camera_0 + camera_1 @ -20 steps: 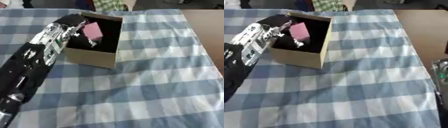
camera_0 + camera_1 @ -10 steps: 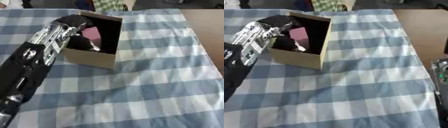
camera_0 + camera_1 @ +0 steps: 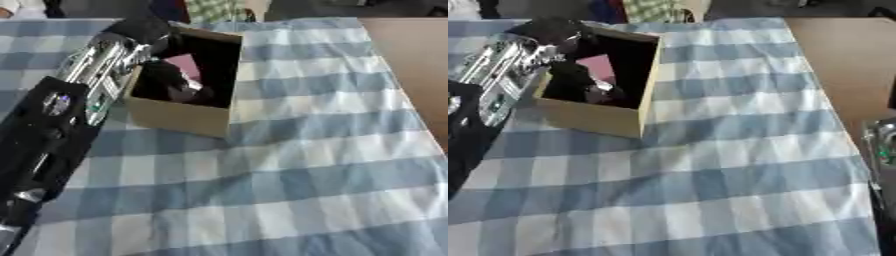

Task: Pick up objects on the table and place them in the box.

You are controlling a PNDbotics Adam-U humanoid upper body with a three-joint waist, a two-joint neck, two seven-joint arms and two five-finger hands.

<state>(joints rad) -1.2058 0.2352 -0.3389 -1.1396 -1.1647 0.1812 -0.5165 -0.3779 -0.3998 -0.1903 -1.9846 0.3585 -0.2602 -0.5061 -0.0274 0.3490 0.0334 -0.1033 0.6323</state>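
Higher in the cardboard box (image 3: pixel 179 117) we raised our left hand (image 3: pixel 171 82), beside the pink object (image 3: pixel 185 65); its grip we could not tell.

The box (image 3: pixel 179 116) stands at the far left of the surface (image 3: pixel 297 165), and the left hand (image 3: pixel 171 82) with its arm fills its opening from the left. The checked cloth to the right and front lies bare, open to passage.
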